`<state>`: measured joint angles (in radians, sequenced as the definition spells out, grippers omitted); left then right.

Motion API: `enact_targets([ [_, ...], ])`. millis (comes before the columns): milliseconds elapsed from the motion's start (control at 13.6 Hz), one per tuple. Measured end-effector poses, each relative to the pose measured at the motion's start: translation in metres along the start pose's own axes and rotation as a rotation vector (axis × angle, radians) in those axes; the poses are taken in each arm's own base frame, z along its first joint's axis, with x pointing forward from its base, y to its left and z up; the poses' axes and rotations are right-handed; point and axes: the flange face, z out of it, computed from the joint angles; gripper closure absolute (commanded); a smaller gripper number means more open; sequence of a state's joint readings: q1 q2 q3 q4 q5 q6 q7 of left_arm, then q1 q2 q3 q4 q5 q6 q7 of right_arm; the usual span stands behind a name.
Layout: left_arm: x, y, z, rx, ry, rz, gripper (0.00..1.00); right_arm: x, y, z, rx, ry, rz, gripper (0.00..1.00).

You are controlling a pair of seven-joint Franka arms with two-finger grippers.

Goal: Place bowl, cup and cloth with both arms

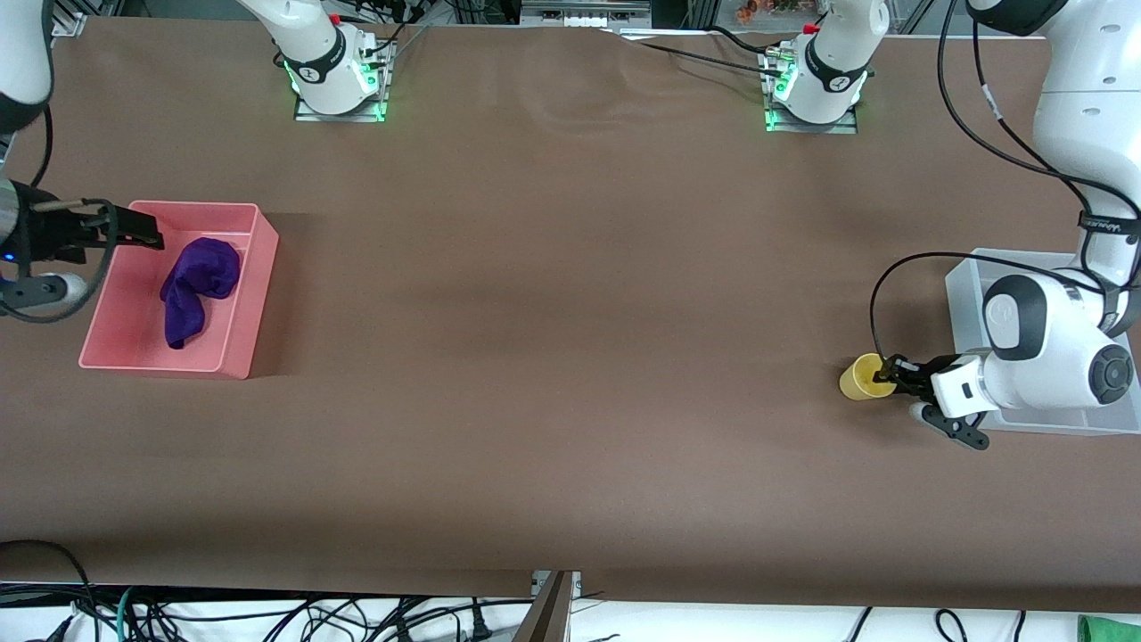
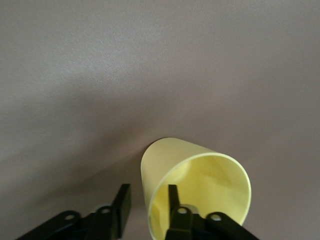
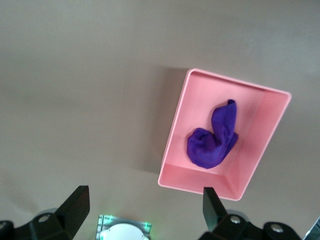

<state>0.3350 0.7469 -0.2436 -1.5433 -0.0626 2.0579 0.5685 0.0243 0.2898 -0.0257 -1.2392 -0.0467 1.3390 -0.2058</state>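
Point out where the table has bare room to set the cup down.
Free: the wide brown stretch between the pink bin and the yellow cup. Crowded: the left gripper, closing on the cup's wall, beside the clear bin; the right gripper over the pink bin.

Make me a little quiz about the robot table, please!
1. True or false: the purple cloth lies in the pink bin.
2. Which thing is the left gripper closing on: A) the cloth, B) the yellow cup, C) a spoon?
3. Fill in: the right gripper, with its fingers spread wide, is up over the ____ bin.

Key:
1. True. The cloth sits bunched inside it.
2. B. One finger is inside the cup's rim, one outside, beside the clear bin.
3. Pink.
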Motion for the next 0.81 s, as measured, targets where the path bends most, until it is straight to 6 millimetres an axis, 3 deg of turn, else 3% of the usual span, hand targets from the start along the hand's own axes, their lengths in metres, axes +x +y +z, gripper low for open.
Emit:
enact_targets([
  [220, 0.002, -0.002, -0.003, 0.004, 0.009, -0.002, 1.00, -0.021, 0.003, -0.030, -0.015, 0.065, 0.012, 0.00],
  [440, 0.003, 0.000, -0.027, 0.013, 0.016, 0.003, 1.00, -0.031, 0.002, -0.035, -0.018, 0.080, -0.002, 0.00],
  [587, -0.004, 0.009, -0.070, 0.064, -0.040, 0.037, 1.00, -0.038, 0.003, -0.030, -0.015, 0.067, -0.004, 0.00],
  [807, -0.032, 0.019, -0.149, 0.197, -0.175, 0.087, 1.00, -0.051, 0.003, -0.032, -0.012, 0.064, 0.021, 0.00],
])
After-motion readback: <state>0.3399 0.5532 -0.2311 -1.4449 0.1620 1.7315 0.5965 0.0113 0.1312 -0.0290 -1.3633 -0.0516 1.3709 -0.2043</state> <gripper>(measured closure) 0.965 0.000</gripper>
